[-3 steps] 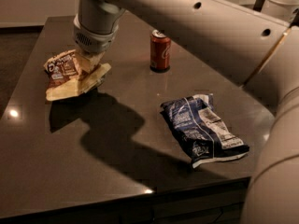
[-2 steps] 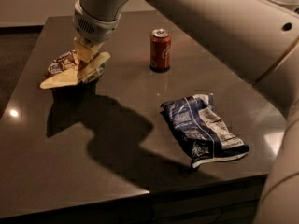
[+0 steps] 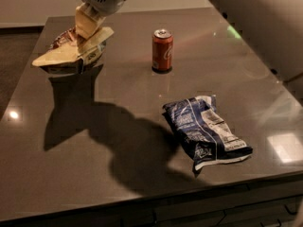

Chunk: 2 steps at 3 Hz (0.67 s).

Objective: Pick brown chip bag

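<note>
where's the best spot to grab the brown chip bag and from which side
Its crumpled upper middle, from above: the brown chip bag is thin and flattish, offering only a raised fold. The tool is pinching there, near the table's far-left corner.

At ten o'clock the gripper (image 3: 88,30) has its jaws pinched on the brown chip bag (image 3: 64,56), well above the desk (image 3: 57,174); soda can (image 3: 162,50) at twelve, blue bag (image 3: 206,132) at four.

Plastic hand (image 3: 86,32), far left, grips crinkly brown chip bag (image 3: 60,56); glossy table (image 3: 142,98).
</note>
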Motion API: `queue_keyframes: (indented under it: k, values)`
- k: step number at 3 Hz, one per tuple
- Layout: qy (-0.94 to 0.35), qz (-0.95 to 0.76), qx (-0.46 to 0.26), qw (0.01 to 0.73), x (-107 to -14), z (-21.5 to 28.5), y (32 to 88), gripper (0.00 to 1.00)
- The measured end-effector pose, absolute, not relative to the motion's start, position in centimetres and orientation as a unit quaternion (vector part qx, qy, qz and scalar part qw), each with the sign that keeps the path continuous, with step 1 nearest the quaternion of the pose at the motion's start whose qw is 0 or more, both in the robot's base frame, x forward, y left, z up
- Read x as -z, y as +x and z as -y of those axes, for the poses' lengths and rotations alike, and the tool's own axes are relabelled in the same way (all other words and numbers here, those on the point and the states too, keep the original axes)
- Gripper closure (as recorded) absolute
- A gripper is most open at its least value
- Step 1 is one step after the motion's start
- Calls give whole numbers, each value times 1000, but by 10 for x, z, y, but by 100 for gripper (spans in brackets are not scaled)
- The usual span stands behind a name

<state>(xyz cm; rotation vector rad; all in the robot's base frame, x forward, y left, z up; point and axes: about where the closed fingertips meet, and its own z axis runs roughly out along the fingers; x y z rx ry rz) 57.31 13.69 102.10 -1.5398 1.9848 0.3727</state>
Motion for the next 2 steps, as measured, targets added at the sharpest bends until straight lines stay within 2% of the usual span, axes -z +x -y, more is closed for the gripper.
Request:
queue_keyframes:
  k: [2]
  values:
    - [-586,-730,-155,316,-1044,-131,570,100]
